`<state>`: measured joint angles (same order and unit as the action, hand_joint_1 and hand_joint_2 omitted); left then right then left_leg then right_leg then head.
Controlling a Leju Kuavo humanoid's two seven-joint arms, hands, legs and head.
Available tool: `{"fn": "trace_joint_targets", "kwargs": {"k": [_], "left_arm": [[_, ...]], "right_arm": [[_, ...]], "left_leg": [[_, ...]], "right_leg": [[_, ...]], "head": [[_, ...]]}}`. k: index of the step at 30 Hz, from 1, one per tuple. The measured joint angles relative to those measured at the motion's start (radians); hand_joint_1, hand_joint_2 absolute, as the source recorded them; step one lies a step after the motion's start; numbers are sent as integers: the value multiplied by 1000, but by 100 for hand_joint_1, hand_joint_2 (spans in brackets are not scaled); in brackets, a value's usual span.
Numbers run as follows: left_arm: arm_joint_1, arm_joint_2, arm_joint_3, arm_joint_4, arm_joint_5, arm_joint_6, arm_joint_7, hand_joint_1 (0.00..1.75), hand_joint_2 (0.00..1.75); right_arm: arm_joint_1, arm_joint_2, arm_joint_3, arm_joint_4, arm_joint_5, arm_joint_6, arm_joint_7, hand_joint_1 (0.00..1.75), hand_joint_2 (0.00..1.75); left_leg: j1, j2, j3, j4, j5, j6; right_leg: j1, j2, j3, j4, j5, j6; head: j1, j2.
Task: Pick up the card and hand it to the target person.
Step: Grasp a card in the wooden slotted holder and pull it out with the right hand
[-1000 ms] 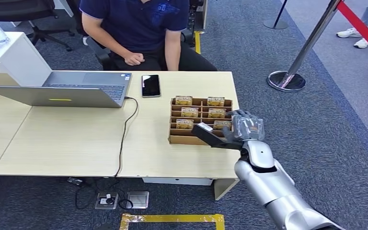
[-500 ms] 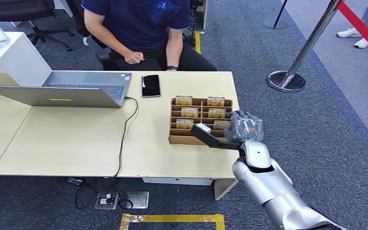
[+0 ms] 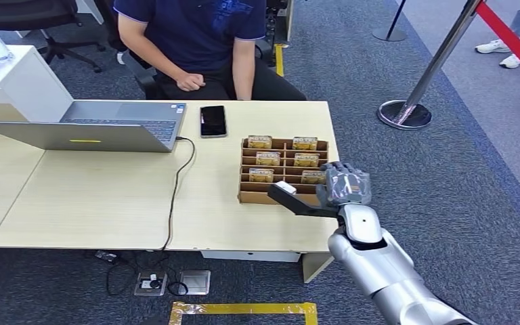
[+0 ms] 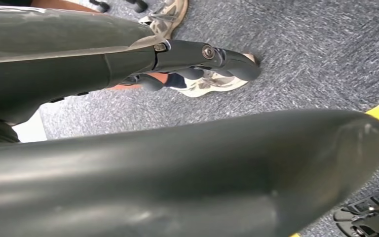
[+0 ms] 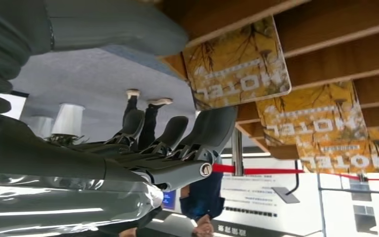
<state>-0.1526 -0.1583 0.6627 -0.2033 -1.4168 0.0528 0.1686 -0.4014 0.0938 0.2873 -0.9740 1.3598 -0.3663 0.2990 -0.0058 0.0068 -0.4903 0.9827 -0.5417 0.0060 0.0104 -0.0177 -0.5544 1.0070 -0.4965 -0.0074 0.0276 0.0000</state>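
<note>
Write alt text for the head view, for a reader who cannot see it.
The robot's right hand reaches over the near right corner of a wooden card rack on a desk, at the nearest yellow card. A person sits behind the desk, with a laptop and a phone on it.

A light wooden tabletop is seen, on which an open laptop, a black phone and a slotted wooden card rack are laid, the rack near its right edge.
</note>
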Motion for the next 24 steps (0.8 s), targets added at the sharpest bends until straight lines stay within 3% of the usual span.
{"fn": "trace_joint_targets", "kwargs": {"k": [3, 8, 13, 24], "left_arm": [[-1, 0, -5, 0, -2, -1, 0, 0, 0], [-4, -1, -6, 0, -2, -2, -1, 0, 0], [-5, -2, -6, 0, -2, -2, -1, 0, 0], [-5, -4, -6, 0, -2, -5, -1, 0, 0]], "right_arm": [[8, 4, 0, -4, 2, 9, -6, 81, 175], [11, 6, 3, -11, 1, 18, -20, 145, 175], [13, 10, 4, -10, -9, 2, -39, 169, 175], [16, 13, 8, -5, -37, -61, -57, 175, 175]], "left_leg": [[0, 0, 0, 0, 0, 0], [0, 0, 0, 0, 0, 0], [0, 0, 0, 0, 0, 0], [0, 0, 0, 0, 0, 0]], "right_leg": [[0, 0, 0, 0, 0, 0], [0, 0, 0, 0, 0, 0], [0, 0, 0, 0, 0, 0], [0, 0, 0, 0, 0, 0]], "head": [[0, 0], [0, 0], [0, 0], [0, 0]]}}
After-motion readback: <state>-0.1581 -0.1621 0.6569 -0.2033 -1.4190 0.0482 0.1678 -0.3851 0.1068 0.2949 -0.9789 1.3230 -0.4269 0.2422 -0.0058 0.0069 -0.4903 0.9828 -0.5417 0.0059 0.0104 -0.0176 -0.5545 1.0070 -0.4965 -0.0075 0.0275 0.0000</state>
